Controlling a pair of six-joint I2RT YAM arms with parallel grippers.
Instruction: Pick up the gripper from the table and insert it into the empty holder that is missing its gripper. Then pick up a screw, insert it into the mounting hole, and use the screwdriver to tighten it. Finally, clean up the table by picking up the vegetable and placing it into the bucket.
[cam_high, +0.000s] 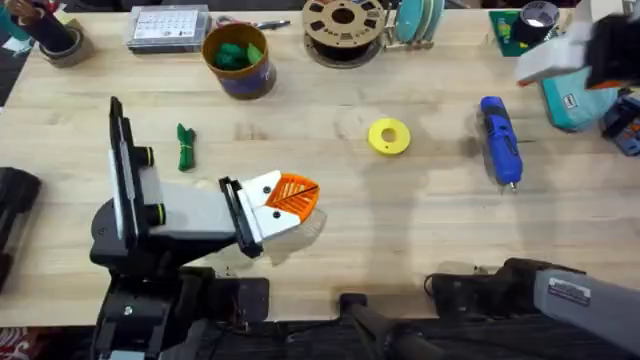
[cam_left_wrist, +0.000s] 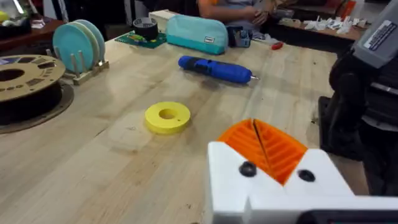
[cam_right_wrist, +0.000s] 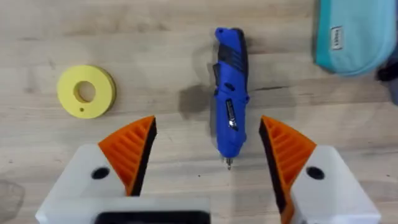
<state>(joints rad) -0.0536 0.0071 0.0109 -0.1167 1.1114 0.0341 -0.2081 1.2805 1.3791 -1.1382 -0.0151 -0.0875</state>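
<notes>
Vegetable: the small dark-green slender toy vegetable (cam_high: 186, 147) lies on the pale wooden table (cam_high: 330, 240) at the left. It is untouched and well apart from both grippers.
Bucket: the round blue-purple bucket with a mustard-yellow rim (cam_high: 238, 60) stands upright farther back, with brighter green lumps inside.
Left gripper: the left gripper (cam_high: 290, 195) rests low near the table's front. Its orange ribbed pads (cam_left_wrist: 273, 149) are pressed together, and I cannot tell whether anything is pinched between them.
Yellow ring: a flat yellow plastic ring (cam_high: 389, 136) lies between the left gripper and the screwdriver, touching neither.
Screwdriver: the bright blue pen-shaped electric screwdriver (cam_high: 500, 140) lies flat on the table, right of the ring.
Its axis: the long axis runs from the far side to the near side, slightly slanted. The thin metal tip (cam_right_wrist: 228, 163) points toward the robot's edge of the table, and the thick butt points away.
Right gripper: the right gripper (cam_right_wrist: 210, 127) hangs above the screwdriver with its pads spread wide and nothing between them.
Step in hand: this looks like the reach for the screwdriver.
Doing it well: the fingers already straddle the body crosswise, but the body sits a little off-centre between them. I would centre it first, then descend straight and close on the thick mid-body, not the tapering tip end, so it does not roll or pivot.
Pouch: a teal zip pouch (cam_high: 575, 100) lies near, farther right, and should be kept clear of.
</notes>
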